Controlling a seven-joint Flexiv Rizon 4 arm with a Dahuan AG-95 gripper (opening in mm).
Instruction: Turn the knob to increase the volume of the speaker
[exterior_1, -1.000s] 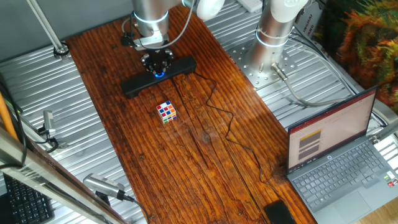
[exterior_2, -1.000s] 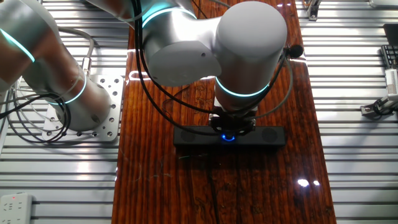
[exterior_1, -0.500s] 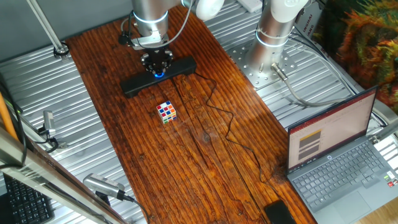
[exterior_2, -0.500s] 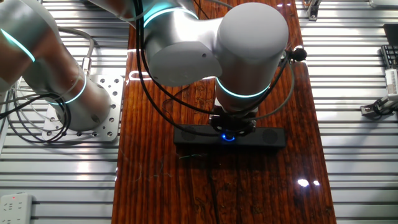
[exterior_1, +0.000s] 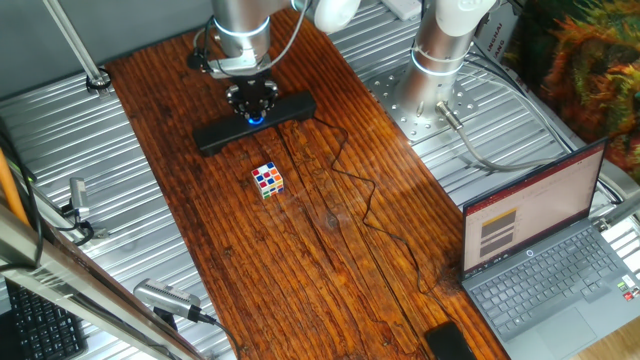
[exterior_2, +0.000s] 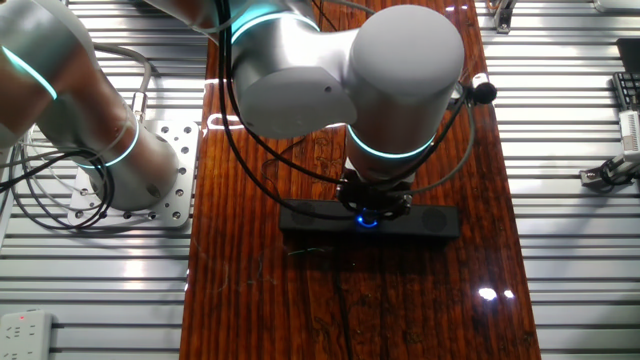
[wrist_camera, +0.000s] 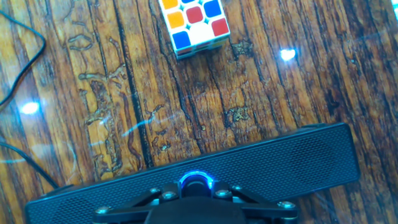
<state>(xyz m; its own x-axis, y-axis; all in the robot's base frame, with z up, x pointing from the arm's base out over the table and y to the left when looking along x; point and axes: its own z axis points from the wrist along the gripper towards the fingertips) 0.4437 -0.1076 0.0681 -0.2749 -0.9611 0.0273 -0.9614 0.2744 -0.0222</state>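
The speaker (exterior_1: 232, 131) is a long flat black soundbar lying across the wooden tabletop; it also shows in the other fixed view (exterior_2: 430, 221) and in the hand view (wrist_camera: 292, 158). The knob (wrist_camera: 196, 183) is a small black dial with a blue glowing ring at the bar's middle; its blue light shows in both fixed views (exterior_1: 256, 121) (exterior_2: 369, 221). My gripper (wrist_camera: 196, 190) stands straight down over the bar, its fingers closed on either side of the knob. It also shows in both fixed views (exterior_1: 252, 104) (exterior_2: 372, 200).
A multicoloured puzzle cube (exterior_1: 267, 179) lies on the wood just in front of the speaker, also in the hand view (wrist_camera: 193, 18). A thin black cable (exterior_1: 345, 170) runs from the bar across the table. An open laptop (exterior_1: 545, 250) stands at the right. A black phone (exterior_1: 450, 342) lies near the front edge.
The wrist has rotated on the knob: the cable fitting at the wrist has swung round in both fixed views. The gripper has stayed over the speaker's middle.
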